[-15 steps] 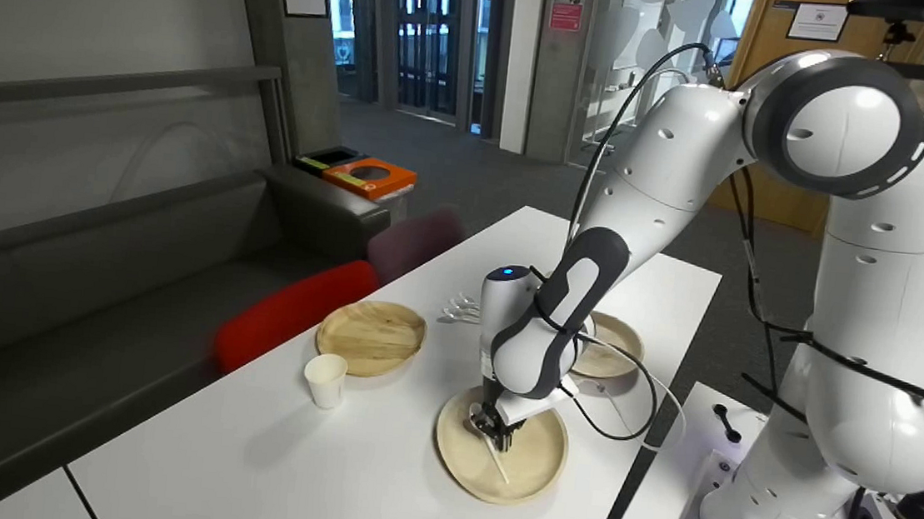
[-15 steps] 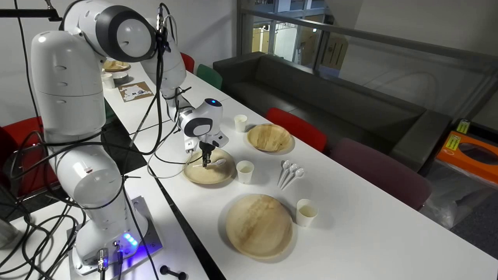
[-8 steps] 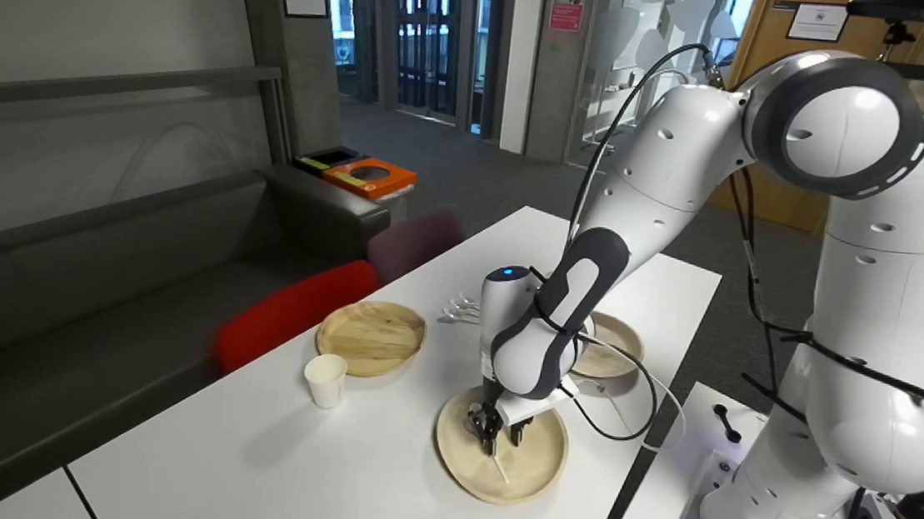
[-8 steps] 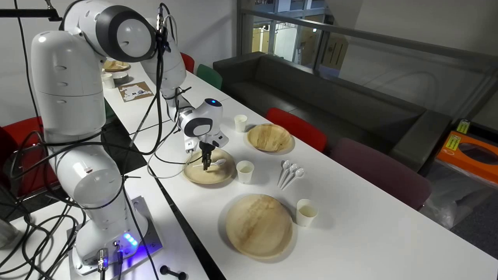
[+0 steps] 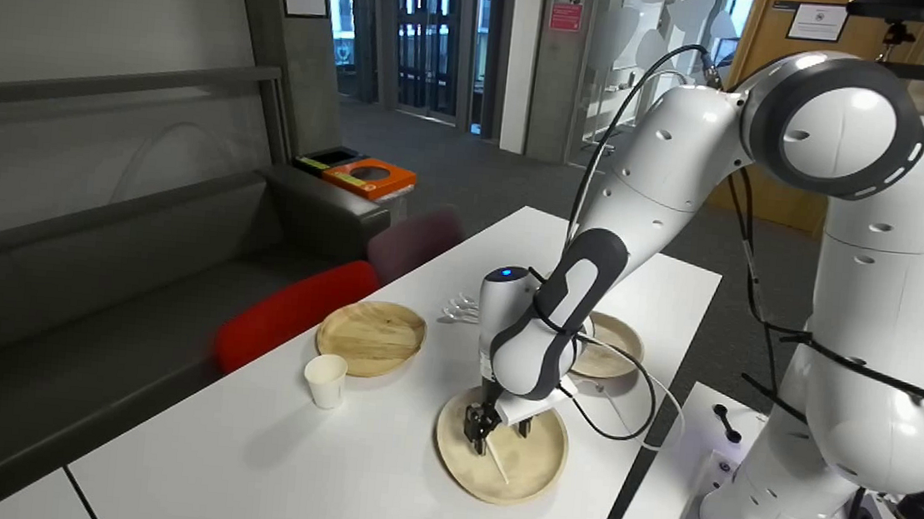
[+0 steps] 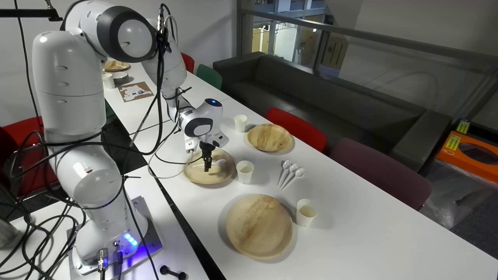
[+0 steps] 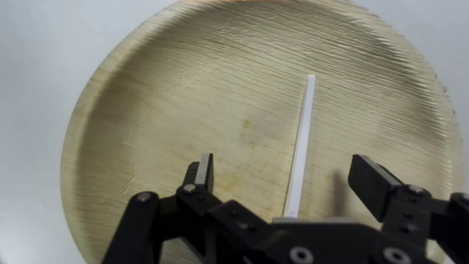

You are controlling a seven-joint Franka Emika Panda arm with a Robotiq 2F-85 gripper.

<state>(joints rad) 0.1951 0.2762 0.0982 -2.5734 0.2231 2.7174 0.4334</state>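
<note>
Count the end effector (image 7: pixel 283 165) as released: spread wide, low over the plate (image 7: pixel 146 91), with contact unclear and nothing pinched. Note the white spoon (image 7: pixel 301 146) lying loose on the plate, with its handle crossing the gap between the fingers, clear of both in the wrist view, and its bowl (image 6: pixel 220 161) visible in an exterior view. Keep moves straight up or down, to avoid nudging the handle and swivelling the spoon. For any grip, bring both grey pads (image 7: pixel 202 170) in square and evenly, allowing for a handle slightly off-centre, and stop short of scraping the plate. Expect a light, slick handle: narrow, straight, hard-edged, plastic by its look. Expect rougher stuff from the plate: pale, ridged, wood-like grain, faintly stained, dished inside a raised wall. Just beside the plate, a plain, tapering, cream cup (image 6: pixel 245 172); under the plate, a smooth white worktop (image 5: pixel 325 482).
</note>
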